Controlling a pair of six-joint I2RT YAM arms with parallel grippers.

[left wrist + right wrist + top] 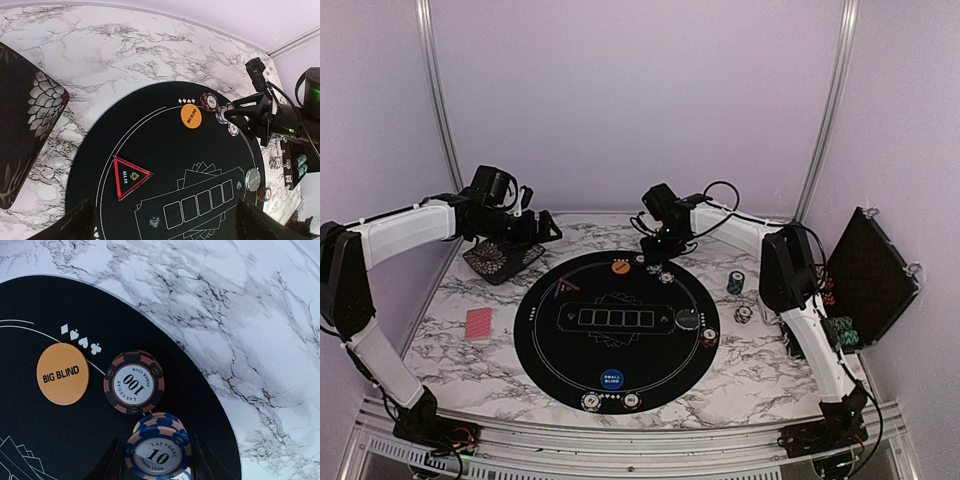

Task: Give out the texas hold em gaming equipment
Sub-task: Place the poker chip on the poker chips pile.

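Your right tool (157, 462) seemingly pinches a blue 10 chip (158, 454) — a 100 chip (133, 382) just beside it, orange button (62, 373) beyond.

soft, bright, even light, a bit purple on the walls (620, 100), faint shadows, dark blurry fingers (70, 222) up close

The mat (560, 345) lay on the desk (740, 372). On it, the big-blind button (621, 267) sat at twelve o'clock, chips (133, 381) at one, the small-blind button (611, 379) at six. Cards (479, 323) lay off its nine o'clock.

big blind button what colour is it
The big blind button is orange with black lettering; the right wrist view shows it best.
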